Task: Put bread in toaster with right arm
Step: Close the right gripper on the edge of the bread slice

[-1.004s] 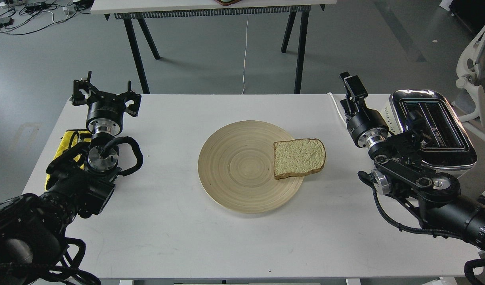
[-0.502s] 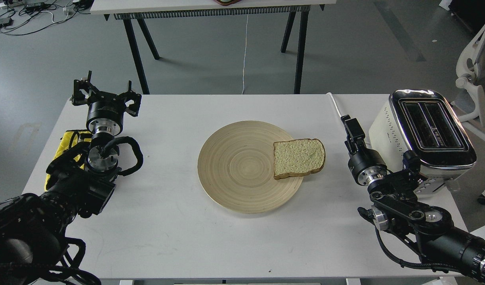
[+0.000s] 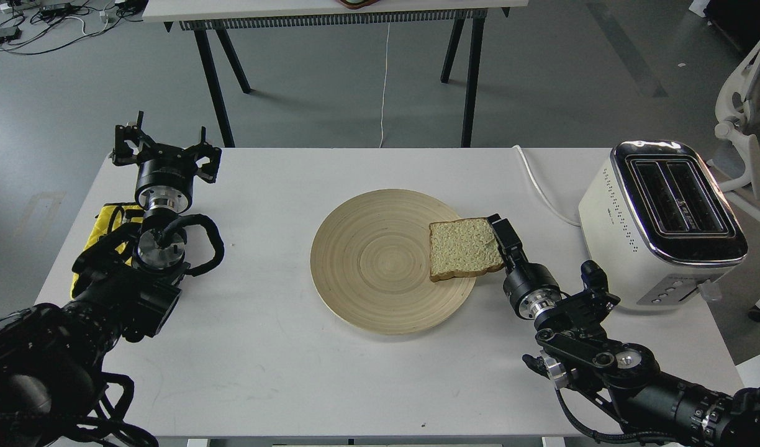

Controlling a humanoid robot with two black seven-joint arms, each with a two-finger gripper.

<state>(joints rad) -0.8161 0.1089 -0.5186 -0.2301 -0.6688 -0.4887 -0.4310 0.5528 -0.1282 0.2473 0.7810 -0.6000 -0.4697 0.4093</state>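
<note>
The bread [image 3: 462, 249], a pale tan slice with a brown crust, lies flat on the right edge of a round wooden plate [image 3: 367, 267], partly overhanging the rim. My right gripper [image 3: 503, 237] is low over the slice's right edge and covers it. Its fingers read as one dark block, so I cannot tell if they are open or shut. The cream-white toaster [image 3: 628, 236] stands at the table's right edge with both chrome-rimmed slots [image 3: 675, 198] empty, about a hand's width right of my right arm. My left gripper [image 3: 164, 151] is open and empty at the far left.
The toaster's white cord [image 3: 541, 186] runs across the table behind my right gripper to the far edge. A yellow object [image 3: 105, 218] lies under my left arm. A white chair [image 3: 743, 124] stands right of the table, and another table's legs [image 3: 213, 81] stand behind.
My right arm has swung from beside the toaster down and to the left, bringing its gripper onto the bread's right edge. The bread, plate, toaster and left arm have not moved.
</note>
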